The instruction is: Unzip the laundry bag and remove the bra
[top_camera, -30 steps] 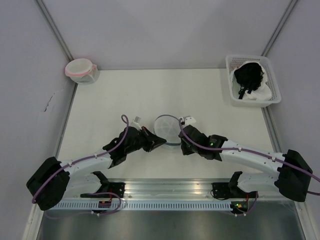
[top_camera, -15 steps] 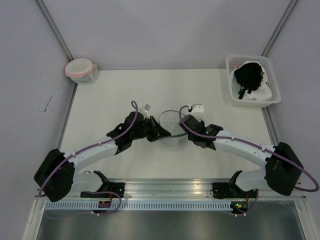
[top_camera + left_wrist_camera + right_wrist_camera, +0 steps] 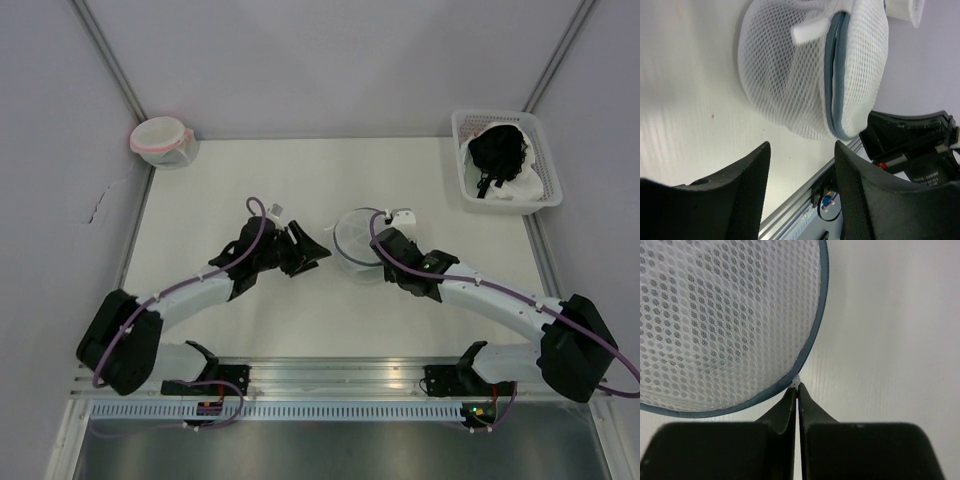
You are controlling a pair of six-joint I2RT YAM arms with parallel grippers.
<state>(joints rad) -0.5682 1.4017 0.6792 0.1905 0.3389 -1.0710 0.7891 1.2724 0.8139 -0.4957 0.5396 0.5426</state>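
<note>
The laundry bag (image 3: 357, 240) sits near the middle of the table (image 3: 230, 180), tipped up rather than lying flat, its grey-blue zipped rim turned towards the right in the left wrist view. Through the white mesh we see no dark fabric in either wrist view. What looks to us like the bra (image 3: 497, 150), a black bundle, lies in the white basket (image 3: 542, 203) at the far right corner, well apart from the bag.

The right gripper (image 3: 797, 387) has its fingers pressed together on a small white nub at the bag's rim, on the near right side of the pouch, and holds it there.

The left gripper (image 3: 318, 248) stands just left of the bag, fingers spread with nothing between them and not touching the mesh. From it the bag lies to the right and slightly beyond. The rim band runs away from the fingers, roughly in line with the gap between them, and a small white tag juts from the rim at its far end.

In our judgement, any further work on the rim falls to the left arm, the nearer free one, while the right arm anchors the bag.
</note>
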